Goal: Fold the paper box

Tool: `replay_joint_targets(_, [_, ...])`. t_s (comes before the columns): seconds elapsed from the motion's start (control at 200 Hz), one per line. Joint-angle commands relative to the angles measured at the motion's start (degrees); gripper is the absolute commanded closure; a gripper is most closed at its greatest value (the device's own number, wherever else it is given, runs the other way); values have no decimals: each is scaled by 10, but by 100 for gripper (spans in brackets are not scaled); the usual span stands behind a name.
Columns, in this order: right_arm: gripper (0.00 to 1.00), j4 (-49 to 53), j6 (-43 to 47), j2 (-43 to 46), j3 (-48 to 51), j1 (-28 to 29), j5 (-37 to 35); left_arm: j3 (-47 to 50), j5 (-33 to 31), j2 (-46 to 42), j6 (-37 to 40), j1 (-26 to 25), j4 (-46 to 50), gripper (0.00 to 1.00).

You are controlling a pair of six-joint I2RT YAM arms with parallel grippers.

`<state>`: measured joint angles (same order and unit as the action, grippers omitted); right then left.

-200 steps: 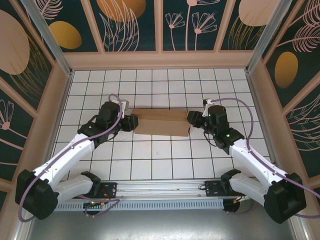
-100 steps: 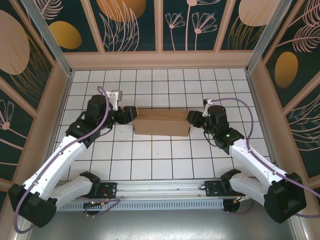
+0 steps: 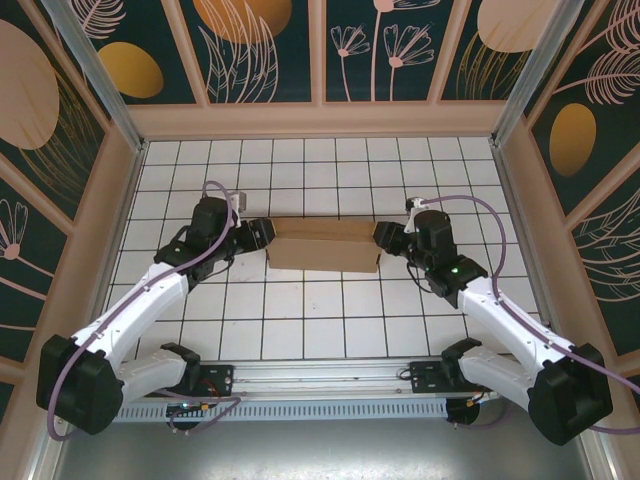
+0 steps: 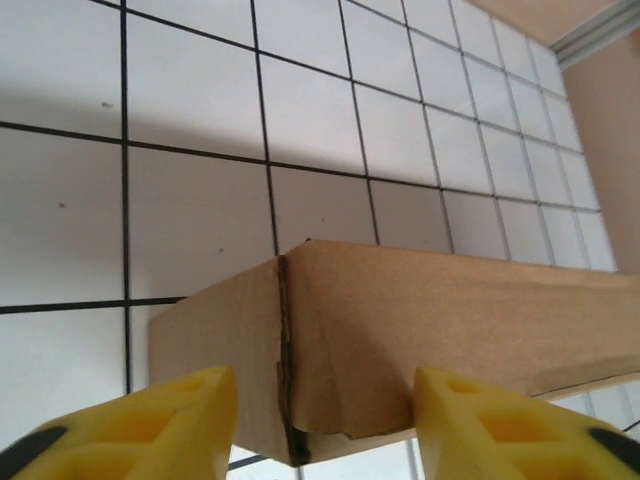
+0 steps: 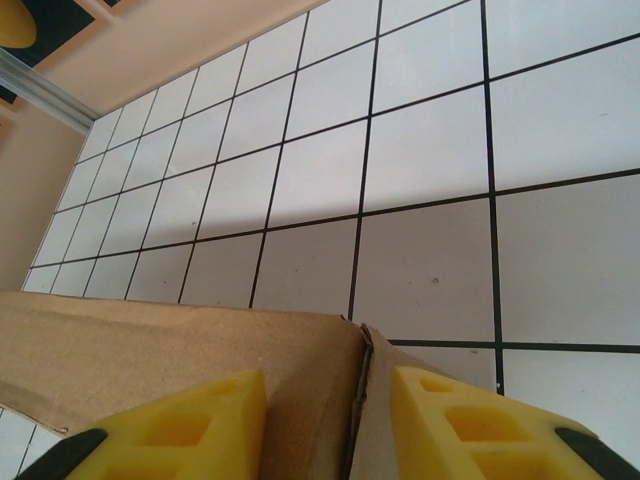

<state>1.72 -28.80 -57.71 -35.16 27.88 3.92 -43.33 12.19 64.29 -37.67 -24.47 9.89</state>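
**Arms Bracket Box at Both Ends**

From above, the box (image 3: 322,245) lies on the table (image 3: 300,330), with the left gripper (image 3: 262,233) and right gripper (image 3: 385,237) at its ends. Left wrist: fingers (image 4: 150,425) stand apart around an end corner (pinching or not, cannot tell). Right wrist: the same, grip unclear. Even inward pressure should keep the creases square.

My left arm (image 3: 130,315) and right arm (image 3: 515,325) look alike from here, with glossy white shells on the long links and chunky black housings at the joints. A mauve cable (image 3: 460,198) runs along each one, from shoulder to wrist. A small green light (image 3: 452,268) glows on the right forearm. The left end effector (image 3: 262,233) and right end effector (image 3: 383,236) are black, each with blocky yellow tips on black fingers.
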Motion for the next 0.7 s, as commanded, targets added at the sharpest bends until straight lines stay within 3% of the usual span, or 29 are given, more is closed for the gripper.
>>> replay_joint_targets(0.0, [63, 43, 14, -13, -1, 8, -18, 27, 12, -14, -31, 3, -44, 61])
replay_joint_targets(0.11, [63, 43, 15, -14, 4, 9, -19, 45, 23, -30, -49, 3, -62, 70])
replay_joint_targets(0.696, [62, 45, 22, -6, 45, 7, -23, 137, -28, -46, -93, 9, -84, 81])
